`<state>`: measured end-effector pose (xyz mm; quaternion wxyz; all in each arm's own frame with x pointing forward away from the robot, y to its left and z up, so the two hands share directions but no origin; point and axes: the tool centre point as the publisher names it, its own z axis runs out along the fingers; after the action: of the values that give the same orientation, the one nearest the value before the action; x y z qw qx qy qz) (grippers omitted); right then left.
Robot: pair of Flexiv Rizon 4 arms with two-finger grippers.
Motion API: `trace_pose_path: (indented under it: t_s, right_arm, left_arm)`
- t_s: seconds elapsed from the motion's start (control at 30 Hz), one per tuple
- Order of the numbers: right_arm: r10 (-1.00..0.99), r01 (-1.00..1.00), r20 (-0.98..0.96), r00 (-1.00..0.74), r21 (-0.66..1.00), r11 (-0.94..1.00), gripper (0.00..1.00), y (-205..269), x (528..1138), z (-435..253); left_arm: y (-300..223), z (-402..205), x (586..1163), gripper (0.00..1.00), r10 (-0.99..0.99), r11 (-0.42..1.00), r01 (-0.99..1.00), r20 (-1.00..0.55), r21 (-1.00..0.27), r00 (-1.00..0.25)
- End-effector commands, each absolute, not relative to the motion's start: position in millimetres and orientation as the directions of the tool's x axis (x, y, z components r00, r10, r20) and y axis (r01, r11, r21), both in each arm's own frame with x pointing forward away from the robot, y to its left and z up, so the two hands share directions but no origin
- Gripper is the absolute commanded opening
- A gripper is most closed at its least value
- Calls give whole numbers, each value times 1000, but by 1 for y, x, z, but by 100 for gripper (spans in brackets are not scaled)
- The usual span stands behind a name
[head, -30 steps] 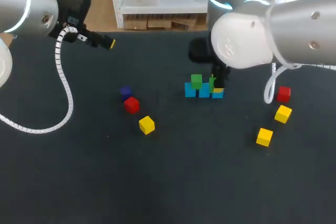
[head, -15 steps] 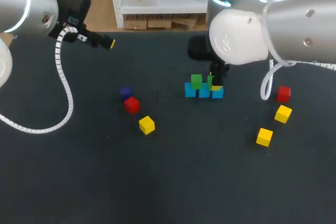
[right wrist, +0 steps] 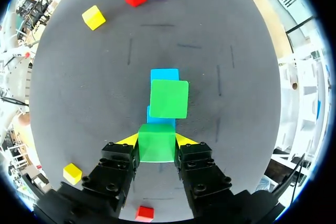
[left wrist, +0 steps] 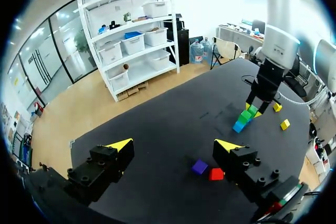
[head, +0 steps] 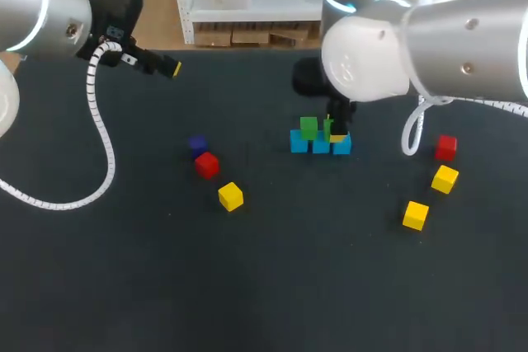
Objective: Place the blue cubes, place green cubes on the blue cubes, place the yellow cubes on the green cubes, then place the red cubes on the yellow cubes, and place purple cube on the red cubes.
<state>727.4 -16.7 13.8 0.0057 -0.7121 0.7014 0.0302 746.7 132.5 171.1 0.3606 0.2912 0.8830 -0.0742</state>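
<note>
Right gripper [right wrist: 156, 141] is clamped on a green cube [right wrist: 156, 145]. One yellow-tipped finger presses each side, and the fingers stand only as far apart as the cube is wide. From the head camera I see that cube over the right end of the row of blue cubes [head: 320, 145], three side by side near the middle of the table [head: 264, 286]. I cannot tell whether it rests on the blue or hangs just above it.

A second green cube [head: 308, 128] sits on top of the row toward its left end, just beside the held one. In the right wrist view it lies just ahead of the fingers, with blue showing past its far edge and a sliver of blue between it and the held cube.

Left gripper [left wrist: 173, 145] hangs wide open with nothing between its fingers, over the far left part of the table and well apart from every cube.

Left of the row, the purple cube [head: 196, 145] and a red cube [head: 206, 165] lie close together, and a yellow cube [head: 231, 196] is near them, closer to the table's near edge. Right of the row I see a second red cube [head: 446, 147], with a second yellow cube [head: 445, 179] near it and a third yellow cube [head: 415, 215] a little nearer the front edge. All of these loose cubes lie flat on the table, none stacked.
</note>
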Motion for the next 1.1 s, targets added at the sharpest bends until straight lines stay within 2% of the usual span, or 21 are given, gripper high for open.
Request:
trace_pose_path:
  t_s: [0.03, 0.83, 0.87, 0.9, 0.93, 1.0, 1.03, 1.1]
  right_arm:
    - [-999, -999, -51, 14, 42, -16, 0, -16, 732, 12]
    - [-999, -999, -39, 7, 37, -8, 1, -21, 733, 12]
    - [-999, -999, -38, 7, 37, -8, 6, -21, 733, 12]
    - [-999, -999, -37, 7, 36, -8, 18, -21, 733, 12]
    - [-999, -999, -35, 8, 35, -9, 35, -21, 733, 12]
    - [-999, -999, -33, 10, 34, -11, 54, -22, 732, 12]
    - [-999, -999, -33, 10, 33, -11, 100, -22, 732, 12]
    - [-999, -999, -32, 12, 32, -13, 100, -22, 732, 12]
  left_arm:
    - [134, 171, 747, 100, 461, 817, 572, -682, 76, -568]
    - [134, 171, 747, 100, 461, 817, 572, -682, 76, -568]
    - [134, 171, 747, 100, 461, 817, 572, -682, 76, -568]
    - [134, 171, 747, 100, 461, 817, 572, -682, 76, -568]
    - [134, 171, 747, 100, 461, 817, 572, -682, 76, -568]
    - [134, 171, 747, 100, 461, 817, 572, -682, 76, -568]
    - [134, 171, 747, 100, 461, 817, 572, -682, 76, -568]
    - [134, 171, 747, 100, 461, 817, 572, -682, 76, -568]
